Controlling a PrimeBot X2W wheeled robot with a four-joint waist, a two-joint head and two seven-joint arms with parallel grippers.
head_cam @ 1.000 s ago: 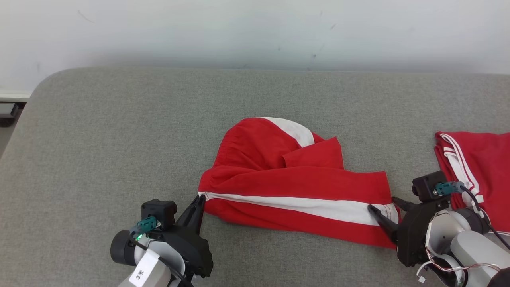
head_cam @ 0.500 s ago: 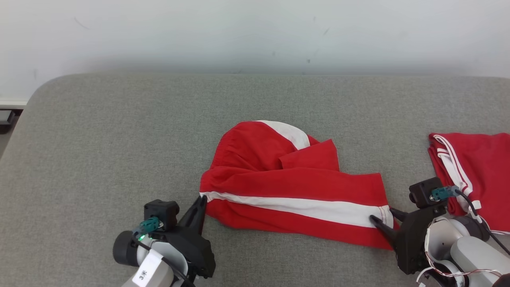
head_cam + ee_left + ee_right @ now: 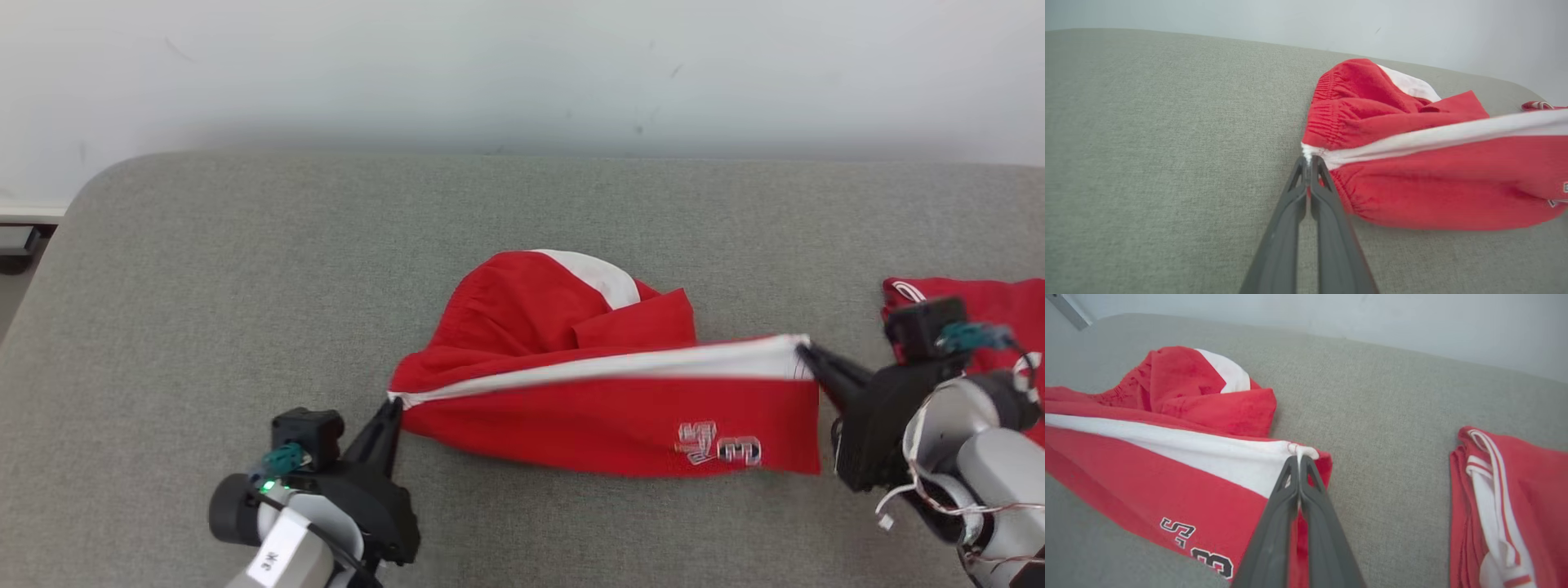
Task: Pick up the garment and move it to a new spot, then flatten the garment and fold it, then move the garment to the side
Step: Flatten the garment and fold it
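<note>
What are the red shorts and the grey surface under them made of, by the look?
Red shorts: soft matte knit, likely polyester or cotton jersey; it drapes, gathers at the elastic waistband, with a sewn white stripe.
Grey surface: woven upholstery fabric, matte; fine heathered weave shows, rounded padded-looking corner.

Pale forearms bear black claws, teal connectors.

The right claw, open before, now pinches the shorts, lifting them and baring a printed number below it.
</note>
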